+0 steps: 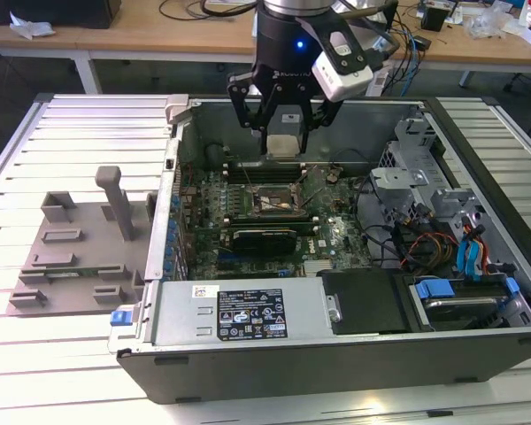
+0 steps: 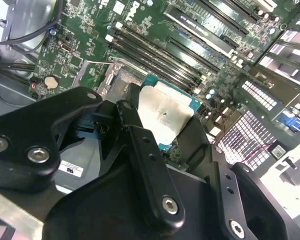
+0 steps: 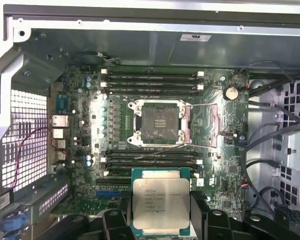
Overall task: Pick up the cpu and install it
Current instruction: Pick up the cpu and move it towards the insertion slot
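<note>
Hovering above the motherboard [image 3: 217, 175] inside the open computer case [image 3: 140, 47], the cpu [image 3: 161, 205] is gripped by two edges between closed fingers [image 3: 199, 215], near the empty socket [image 3: 159, 122]. For clean seating, it is judged best kept level and squared to the socket's frame.

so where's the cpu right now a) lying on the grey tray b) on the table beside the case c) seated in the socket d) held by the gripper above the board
D: in the first wrist view the cpu sits clamped in the gripper over the motherboard, while the socket lies open and empty.
</note>
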Robot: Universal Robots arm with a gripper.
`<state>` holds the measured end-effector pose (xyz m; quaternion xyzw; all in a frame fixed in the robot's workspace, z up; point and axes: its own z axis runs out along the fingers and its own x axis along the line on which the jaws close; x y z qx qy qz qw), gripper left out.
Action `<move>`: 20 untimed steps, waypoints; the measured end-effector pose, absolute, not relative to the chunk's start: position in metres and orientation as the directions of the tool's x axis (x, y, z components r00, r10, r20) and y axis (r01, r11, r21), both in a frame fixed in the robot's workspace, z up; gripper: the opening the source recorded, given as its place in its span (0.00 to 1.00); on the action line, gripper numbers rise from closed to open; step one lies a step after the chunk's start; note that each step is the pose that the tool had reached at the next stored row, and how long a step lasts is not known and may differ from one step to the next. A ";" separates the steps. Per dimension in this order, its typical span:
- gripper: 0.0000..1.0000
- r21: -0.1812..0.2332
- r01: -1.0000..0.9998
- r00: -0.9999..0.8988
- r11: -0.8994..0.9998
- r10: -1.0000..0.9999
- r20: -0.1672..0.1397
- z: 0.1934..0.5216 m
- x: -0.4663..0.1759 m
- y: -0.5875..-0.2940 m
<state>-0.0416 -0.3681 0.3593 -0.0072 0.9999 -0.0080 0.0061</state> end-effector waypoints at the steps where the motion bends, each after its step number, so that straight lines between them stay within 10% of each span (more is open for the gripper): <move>1: 0.55 -0.016 -0.014 -1.000 1.000 -0.015 -0.012 0.359 -0.041 -0.368; 20: 0.55 -0.016 -0.014 -1.000 1.000 -0.014 -0.011 0.352 -0.022 -0.365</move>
